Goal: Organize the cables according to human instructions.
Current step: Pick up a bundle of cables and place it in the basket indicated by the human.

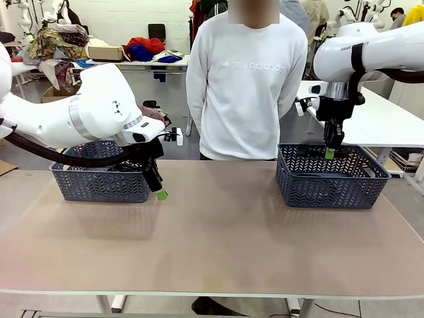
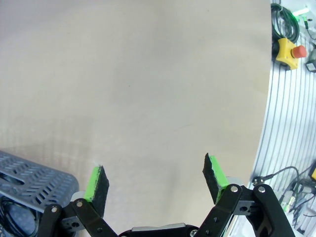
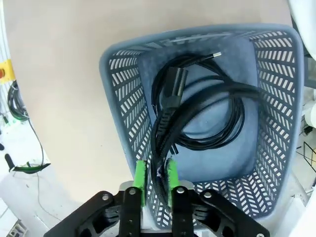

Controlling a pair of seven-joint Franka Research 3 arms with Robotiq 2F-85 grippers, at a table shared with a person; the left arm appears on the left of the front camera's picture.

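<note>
- A black cable (image 3: 197, 106) lay coiled in the blue basket (image 1: 331, 175) at the far right corner of the tabletop (image 1: 218, 238).
- The right hand (image 3: 154, 180) hung over that basket. Its 2 green pads sat close on each side of a bunch of the cable's strands. I could not tell if it gripped the cable tight or was letting it go.
- The left hand (image 2: 155, 180) was wide open and held nothing. It hung over the bare tabletop, just beside the other basket (image 1: 99, 179) at the far left corner.
- Something dark lay in that left basket, but it was too hidden to name.
- The cable looked light, soft and floppy, so I think its loops would droop and swing.
- I think the best place to hold it was where many strands ran together, not the chunky plug (image 3: 174, 86).
</note>
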